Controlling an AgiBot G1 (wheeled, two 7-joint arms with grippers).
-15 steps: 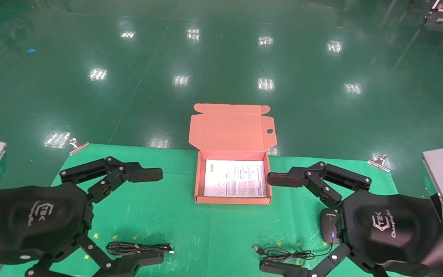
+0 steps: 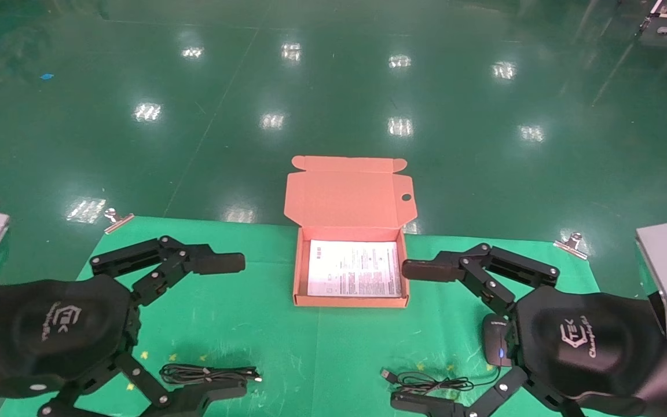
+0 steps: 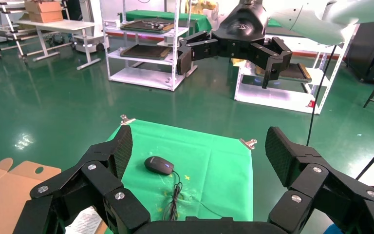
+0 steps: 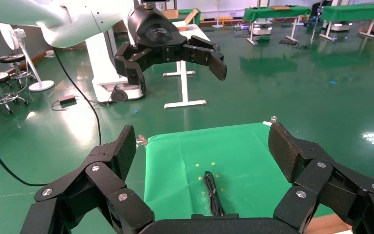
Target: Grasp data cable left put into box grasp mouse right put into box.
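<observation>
Green cloth [image 2: 264,324] covers the work surface, clipped at its far corners, with glossy green floor beyond.

At about 8 o'clock in the head view, the left gripper [image 2: 226,324] hovers above the cloth with its fingers spread wide and nothing between them. The data cable [image 2: 209,374] lies flat on the cloth at about 7 o'clock, a narrow bundle just beside the nearer fingertip and within the span of the open fingers as seen from above. The gripper hangs high above it.

At the centre, toward 12 o'clock, the box [image 2: 350,300] sits open on the cloth, lid folded back and a white printed sheet lining its floor. Neither item is in it yet.

At about 4 o'clock the right gripper [image 2: 411,336] also hovers, fingers well apart and empty. The mouse [image 2: 495,343] lies partly hidden under its palm, and the mouse cord [image 2: 426,382] trails in loose loops toward the left.

The likely trouble is the cable: it is thin and lies flat, so the pads could close over it or catch only one loop, letting the bundle unravel when lifted. On the right, the trailing cord may drag or hang over the box wall.
</observation>
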